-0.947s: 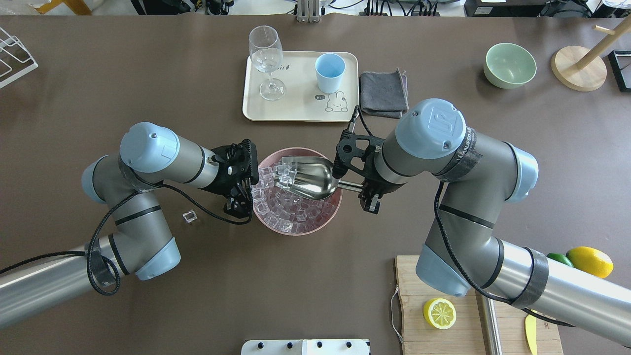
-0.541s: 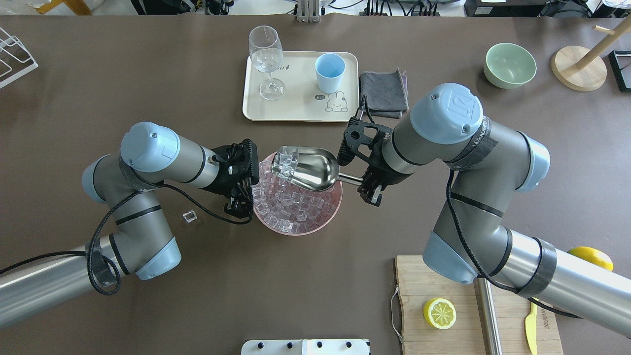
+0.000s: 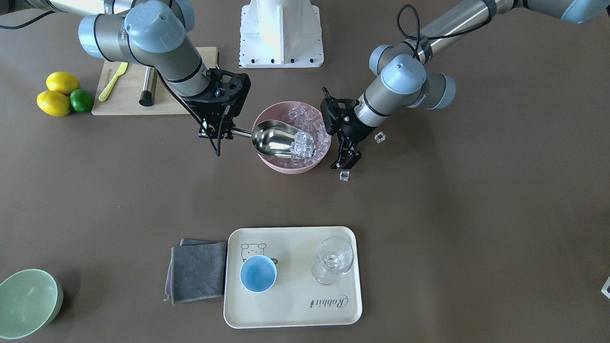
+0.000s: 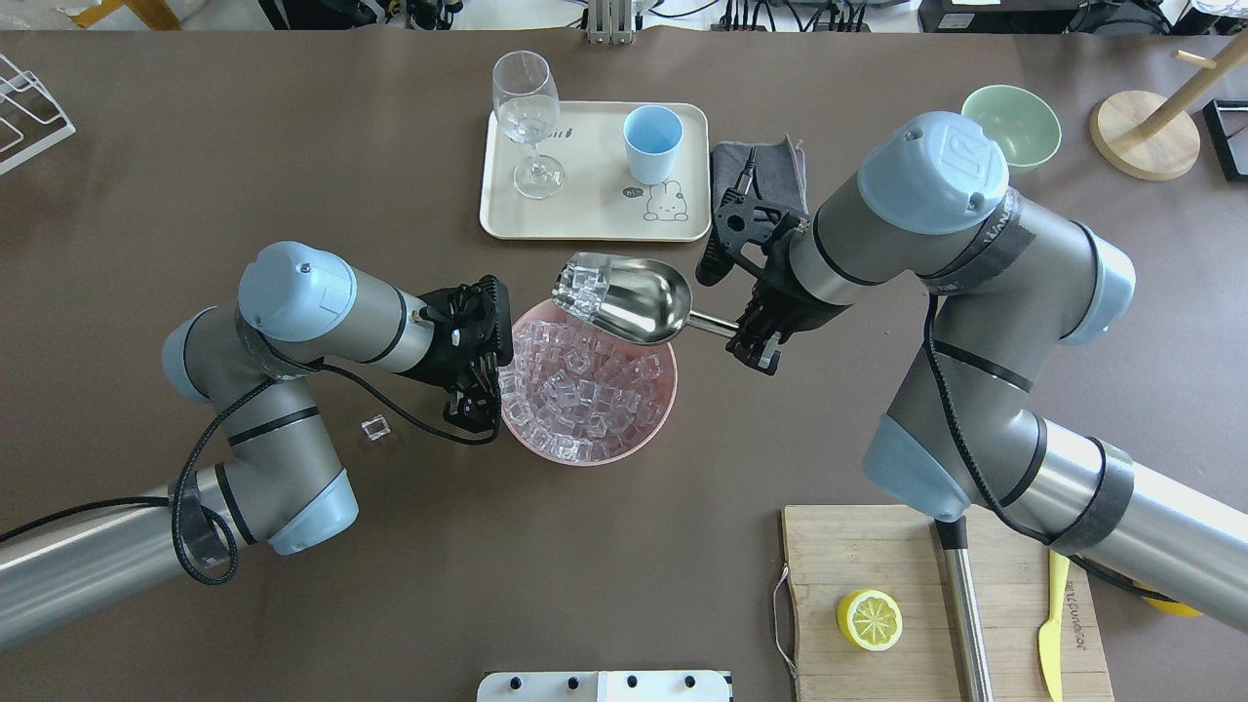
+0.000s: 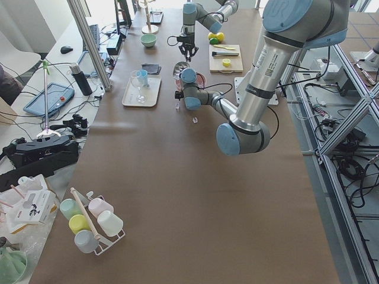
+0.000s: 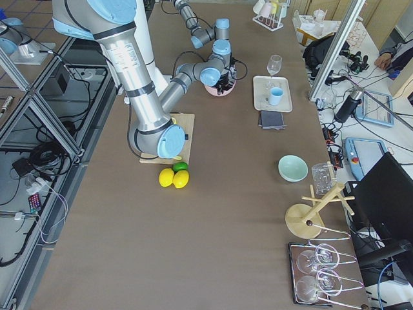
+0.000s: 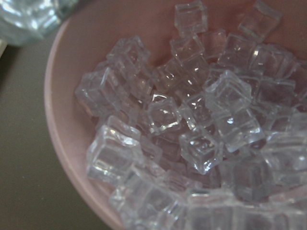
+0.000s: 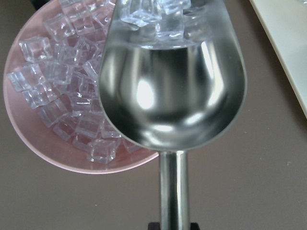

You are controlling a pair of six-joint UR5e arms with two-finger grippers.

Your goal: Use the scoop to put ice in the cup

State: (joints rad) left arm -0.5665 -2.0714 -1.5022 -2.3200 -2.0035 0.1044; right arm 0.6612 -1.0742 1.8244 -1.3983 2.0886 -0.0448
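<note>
My right gripper [image 4: 746, 336] is shut on the bar handle of the steel scoop [image 4: 634, 297], which hangs over the far rim of the pink bowl [image 4: 585, 458]. Several ice cubes [image 4: 583, 283] sit at the scoop's front lip, also seen in the right wrist view [image 8: 153, 19]. The bowl holds many more ice cubes [image 7: 192, 124]. My left gripper [image 4: 476, 414] stands open beside the bowl's left rim; I cannot tell whether it touches. The light-blue cup [image 4: 652, 142] stands empty on the cream tray [image 4: 585, 219] beyond the scoop, also in the front view [image 3: 258, 273].
A wine glass [image 4: 526, 117] stands on the tray left of the cup. A grey cloth [image 4: 756, 185] lies right of the tray. Stray ice cubes [image 3: 380, 137] [image 3: 344, 175] lie on the table by my left gripper. The cutting board [image 4: 877, 556], lemon half and knife are near right.
My right gripper has lifted the scoop with ice out of the bowl and carried it away from me, toward the tray. The left arm and bowl have not moved.
</note>
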